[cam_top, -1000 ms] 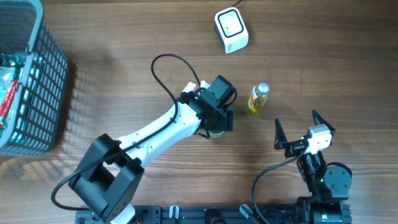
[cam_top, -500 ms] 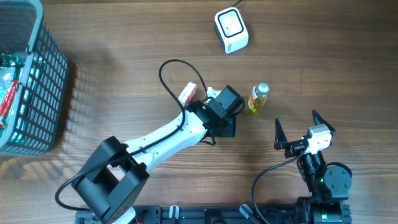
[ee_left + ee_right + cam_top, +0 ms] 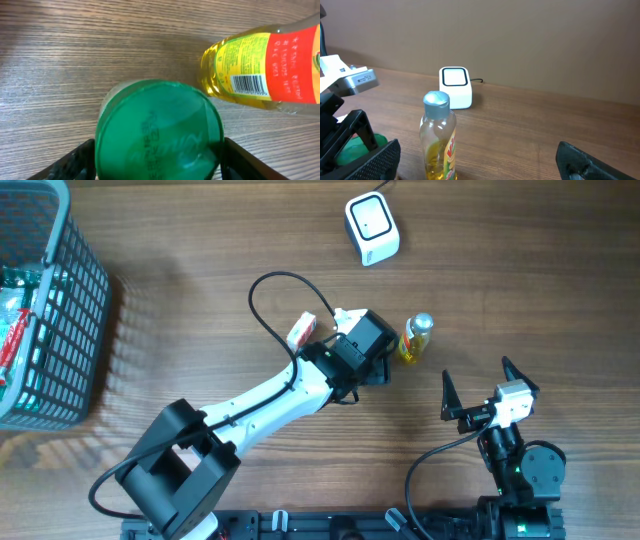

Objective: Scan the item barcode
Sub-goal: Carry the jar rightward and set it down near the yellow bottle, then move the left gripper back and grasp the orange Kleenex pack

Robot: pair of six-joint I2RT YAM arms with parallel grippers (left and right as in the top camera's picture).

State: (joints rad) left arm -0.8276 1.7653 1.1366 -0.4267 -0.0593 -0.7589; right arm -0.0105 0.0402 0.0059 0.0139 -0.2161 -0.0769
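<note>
**Finding.** The left jaws are opening around a squat container with a round green lid (image 3: 156,122). The lid fills the span between them. Whether it rests on the wooden counter (image 3: 200,240) or is lifted cannot be told.

A clear plastic bottle of yellow oil with a red label and silver cap (image 3: 260,70) stands upright just ahead and to one side of these jaws, near the container but apart from it. The white square barcode scanner (image 3: 372,227) sits well beyond these jaws. The right jaws stand wide open and empty, well apart from everything.

**Assessment.** The item is being released and its barcode has not yet been presented. The next move calls for letting go of it beside the bottle without a knock. It can then be left on the counter, its code not visible here.
</note>
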